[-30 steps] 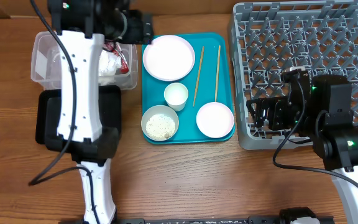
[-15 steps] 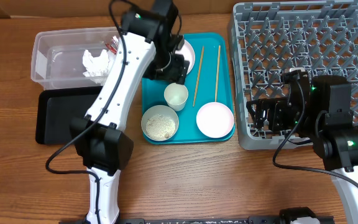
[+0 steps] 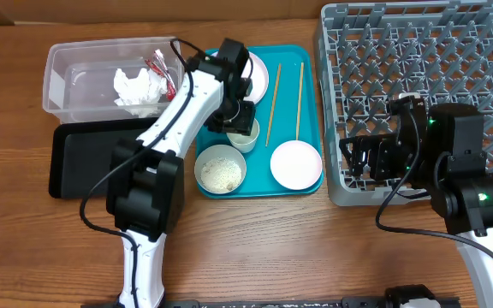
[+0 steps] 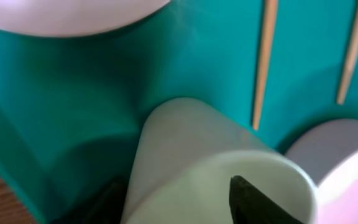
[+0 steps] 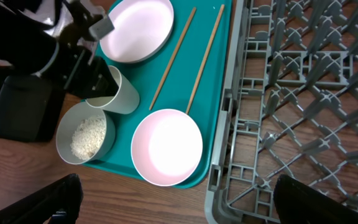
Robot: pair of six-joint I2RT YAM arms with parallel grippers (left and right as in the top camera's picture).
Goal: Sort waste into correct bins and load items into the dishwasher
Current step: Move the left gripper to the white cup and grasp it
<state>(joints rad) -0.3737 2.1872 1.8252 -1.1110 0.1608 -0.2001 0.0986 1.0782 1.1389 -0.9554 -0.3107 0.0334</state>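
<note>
A small white cup (image 3: 246, 134) stands mid-tray between the white plate (image 3: 261, 75) and a bowl of rice grains (image 3: 221, 170). My left gripper (image 3: 239, 121) is down over the cup and open. In the left wrist view, one finger is inside the cup (image 4: 197, 155) and the other outside its wall (image 4: 173, 196). An empty white bowl (image 3: 295, 164) and two chopsticks (image 3: 273, 103) lie on the tray's right side. Crumpled tissue (image 3: 135, 87) and the red-and-white wrapper (image 3: 159, 66) lie in the clear tub (image 3: 67, 81). My right gripper (image 3: 371, 158) hangs open and empty over the front left corner of the grey rack (image 3: 418, 51).
The teal tray (image 3: 286, 94) sits between the bins and the rack. The black tray (image 3: 84, 158) lies in front of the clear tub. The right wrist view shows the cup (image 5: 120, 93), the rice bowl (image 5: 86, 134), the empty bowl (image 5: 166, 146) and the rack's edge (image 5: 225, 124).
My left arm swung right from the clear tub to the teal tray and came down around the cup. The tissue and wrapper stayed in the tub. The right arm has not moved.
</note>
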